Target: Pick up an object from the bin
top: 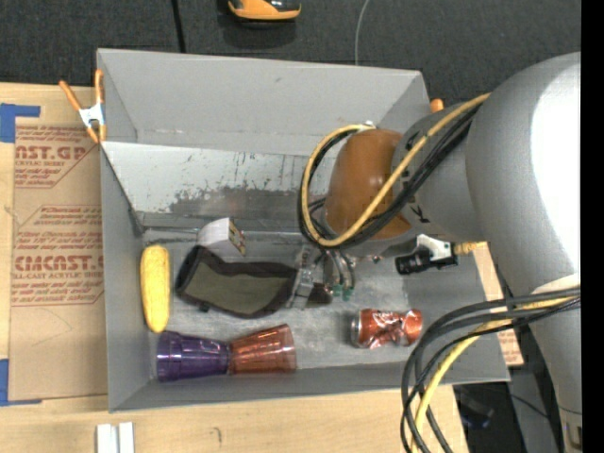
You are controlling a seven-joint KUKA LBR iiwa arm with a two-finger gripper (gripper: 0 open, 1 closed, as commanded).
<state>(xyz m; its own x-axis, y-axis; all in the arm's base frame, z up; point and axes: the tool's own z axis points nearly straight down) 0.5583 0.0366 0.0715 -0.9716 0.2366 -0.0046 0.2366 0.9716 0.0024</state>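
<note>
Dark carpet lies behind the grey metal bin (255, 92), whose floor carries a few loose things rather than a heap. We see the end effector (326, 279) low over the middle of the bin floor, at the right-hand end of a limp, dark brown fabric pouch (231, 286) that sprawls toward the left wall. We judge this pouch to be the thing in hand, since nothing else lies so near. We cannot tell how far open the end effector is, nor whether it has hold of anything.

To do this step well, we think the grasp should take a raised fold at the pouch's near end, not the flat cloth. A bite on flat fabric is likely to slip off. The lift should go straight up, because soft cloth will hang and trail.

Two neighbours deserve care. A small white box (219, 232) sits just behind the pouch toward the back wall, and an orange translucent plastic cup (262, 349) lies on its side near the front edge. A purple plastic cup (189, 357) lies beside the orange one. A yellow corn-shaped piece (155, 286) along the left wall and a crushed red and silver can (387, 328) toward the front right corner lie apart, so we expect no trouble from them.
</note>
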